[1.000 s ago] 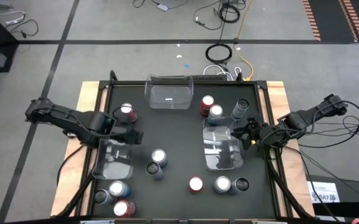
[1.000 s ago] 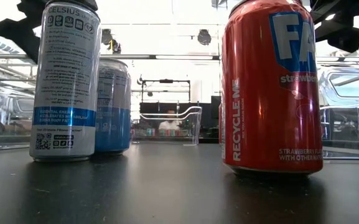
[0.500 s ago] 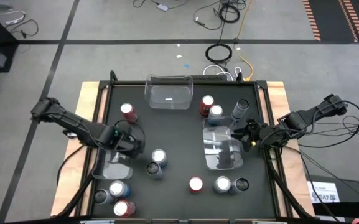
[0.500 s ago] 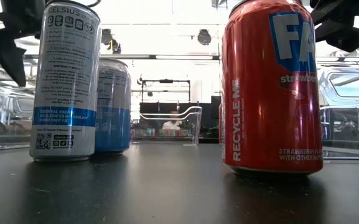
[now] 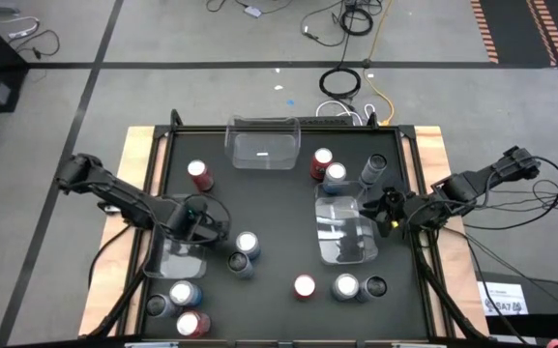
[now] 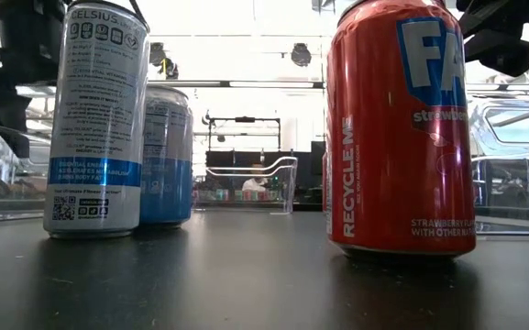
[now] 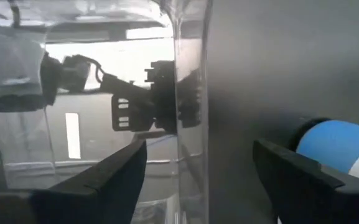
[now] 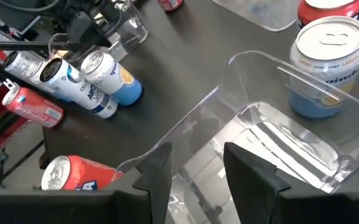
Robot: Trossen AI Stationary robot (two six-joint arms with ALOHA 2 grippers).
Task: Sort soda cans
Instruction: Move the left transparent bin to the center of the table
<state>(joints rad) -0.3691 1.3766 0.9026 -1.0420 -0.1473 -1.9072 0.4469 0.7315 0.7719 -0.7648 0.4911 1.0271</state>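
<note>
Several soda cans stand upright on the black table: red ones [image 5: 198, 174] [image 5: 304, 286], silver-blue ones [image 5: 248, 244] [image 5: 335, 176] and dark ones [image 5: 375, 166]. My left gripper [image 5: 199, 222] points down, open, at the far right corner of the left clear bin [image 5: 174, 253]. Its fingers stand on either side of the bin's right wall [image 7: 190, 93], one inside and one outside, without touching it. A silver-blue can [image 7: 338, 146] lies just beyond the outer finger. My right gripper [image 5: 387, 208] hovers open over the right clear bin [image 5: 348, 237], holding nothing.
A third clear bin [image 5: 262, 143] stands at the far edge. More cans cluster at the near left corner [image 5: 184, 295] and the near right [image 5: 346, 286]. Wooden side rails [image 5: 135, 193] border the table. Bare black surface lies in the middle [image 5: 279, 217].
My left gripper has moved from beside the far-left red can toward the near edge and has come down onto the left bin's far right corner, rolling its wrist. The cans and the right arm have kept still.
</note>
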